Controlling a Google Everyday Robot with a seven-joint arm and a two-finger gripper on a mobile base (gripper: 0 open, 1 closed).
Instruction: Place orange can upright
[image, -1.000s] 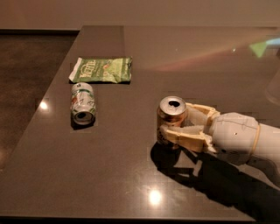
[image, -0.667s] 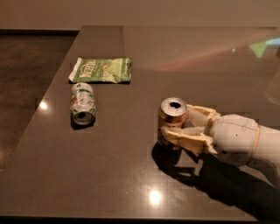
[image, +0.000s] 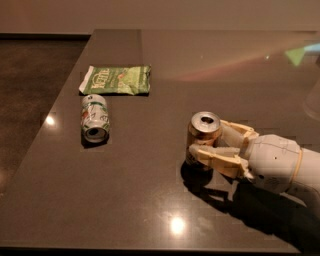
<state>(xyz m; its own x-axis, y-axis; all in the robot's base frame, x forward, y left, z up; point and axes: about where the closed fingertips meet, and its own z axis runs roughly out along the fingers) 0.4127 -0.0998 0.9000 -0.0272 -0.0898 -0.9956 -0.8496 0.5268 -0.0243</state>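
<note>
The orange can (image: 202, 136) stands nearly upright at the right of the dark table (image: 150, 200), silver top facing up, its base at or just above the surface. My gripper (image: 206, 144) reaches in from the right and is opening at the can, one beige finger (image: 216, 158) across its near side and the other behind it. The white wrist (image: 275, 162) follows to the right.
A green-and-white can (image: 95, 118) lies on its side at the left of the table. A green snack bag (image: 116, 80) lies flat just behind it. The table's left edge drops to a dark floor (image: 30, 90). A pale object (image: 314, 100) shows at the right edge.
The gripper and the orange can have shifted slightly to the right. The green can and the bag have not moved.
</note>
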